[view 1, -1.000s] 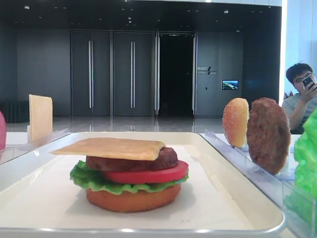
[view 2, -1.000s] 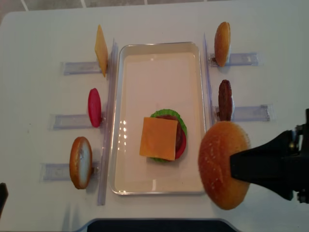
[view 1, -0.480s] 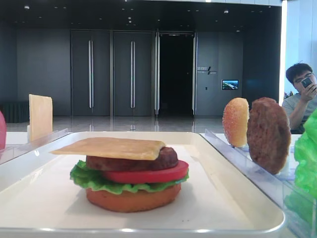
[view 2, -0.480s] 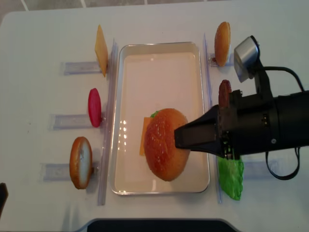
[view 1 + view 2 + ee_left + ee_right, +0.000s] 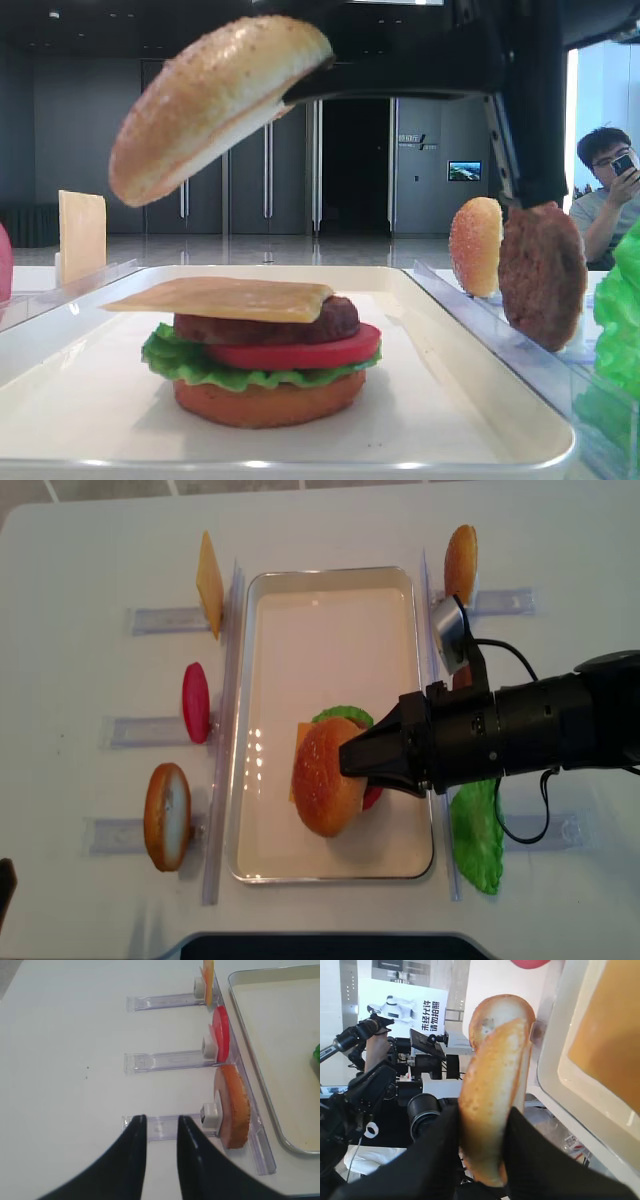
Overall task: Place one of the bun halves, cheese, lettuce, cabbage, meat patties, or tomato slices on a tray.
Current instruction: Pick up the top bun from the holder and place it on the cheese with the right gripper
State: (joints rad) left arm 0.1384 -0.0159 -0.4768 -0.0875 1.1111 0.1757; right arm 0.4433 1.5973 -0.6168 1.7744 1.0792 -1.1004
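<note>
Above tray (image 5: pixel 330 585): bun (image 5: pixel 210 95) in right tool (image 5: pixel 350 760)

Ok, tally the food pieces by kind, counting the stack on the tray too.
Bun halves: 4
Cheese slices: 2
Tomato slices: 2
Meat patties: 2
Lettuce leaves: 2
Total: 12

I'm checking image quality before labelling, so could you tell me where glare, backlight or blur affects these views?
Overhead view: bright glints on the tray floor. Low front view: dim hall behind, a washed-out window strip at right, the top bun close and slightly soft. Right wrist view: the cheese is a blurred orange patch and the white background is blown out. Left wrist view: evenly lit.
</note>
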